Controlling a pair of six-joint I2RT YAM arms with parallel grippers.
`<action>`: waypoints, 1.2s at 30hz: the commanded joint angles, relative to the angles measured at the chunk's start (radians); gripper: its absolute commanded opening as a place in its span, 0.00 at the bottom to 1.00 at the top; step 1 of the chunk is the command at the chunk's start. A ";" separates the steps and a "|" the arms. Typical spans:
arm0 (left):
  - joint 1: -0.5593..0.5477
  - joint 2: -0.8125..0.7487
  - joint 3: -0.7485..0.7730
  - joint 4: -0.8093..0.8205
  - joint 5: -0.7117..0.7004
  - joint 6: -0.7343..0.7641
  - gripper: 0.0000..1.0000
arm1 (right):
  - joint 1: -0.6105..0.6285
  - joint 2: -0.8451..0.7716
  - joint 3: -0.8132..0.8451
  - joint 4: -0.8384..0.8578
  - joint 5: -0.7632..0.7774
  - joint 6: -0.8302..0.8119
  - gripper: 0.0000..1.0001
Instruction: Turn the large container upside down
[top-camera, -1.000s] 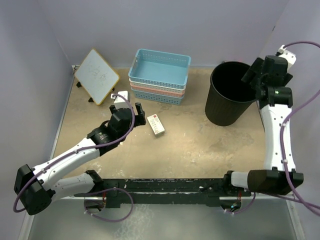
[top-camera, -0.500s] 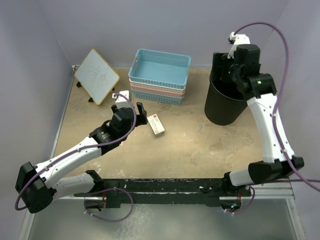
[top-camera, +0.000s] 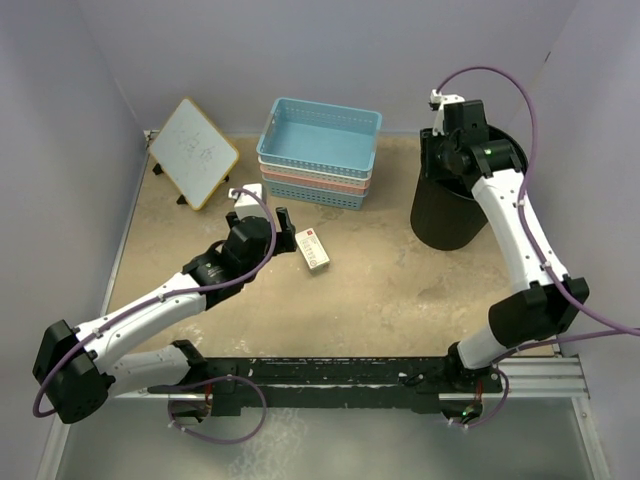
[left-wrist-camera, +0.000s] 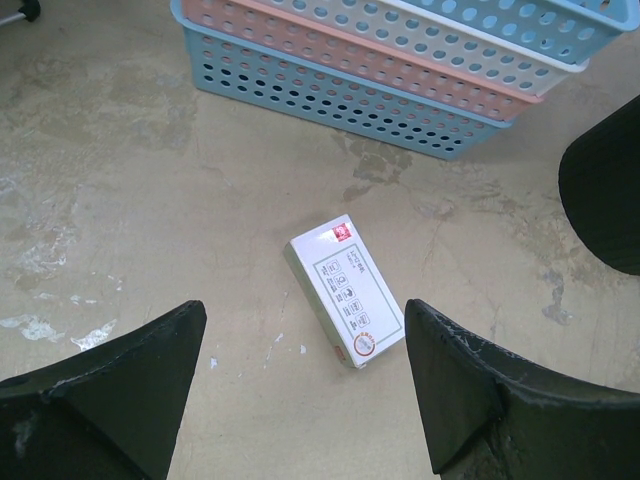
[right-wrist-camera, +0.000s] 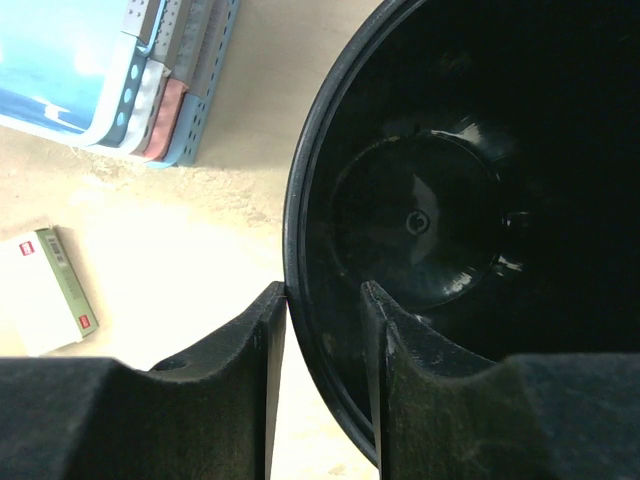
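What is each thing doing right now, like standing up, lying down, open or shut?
Black wastebasket: upright, mouth up, empty.
Right pincer: closing, astride the wastebasket rim.
Small white box: lying flat.
Left pincer: open, above the box.
Lattice baskets: stacked, top blue one empty.
Whiteboard: propped up, tilted.

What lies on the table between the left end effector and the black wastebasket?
Only the small white box, close to the left end effector; beyond it bare tabletop reaches the black wastebasket (top view).
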 joint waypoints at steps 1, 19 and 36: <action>0.001 -0.013 -0.004 0.024 -0.001 -0.010 0.78 | -0.001 -0.023 -0.015 0.002 -0.025 -0.002 0.49; -0.111 0.411 0.190 0.246 0.215 -0.086 0.73 | -0.001 -0.209 -0.153 0.078 -0.047 0.126 0.00; -0.041 0.797 0.384 0.235 0.230 -0.128 0.71 | -0.001 -0.371 -0.213 0.018 -0.129 0.183 0.00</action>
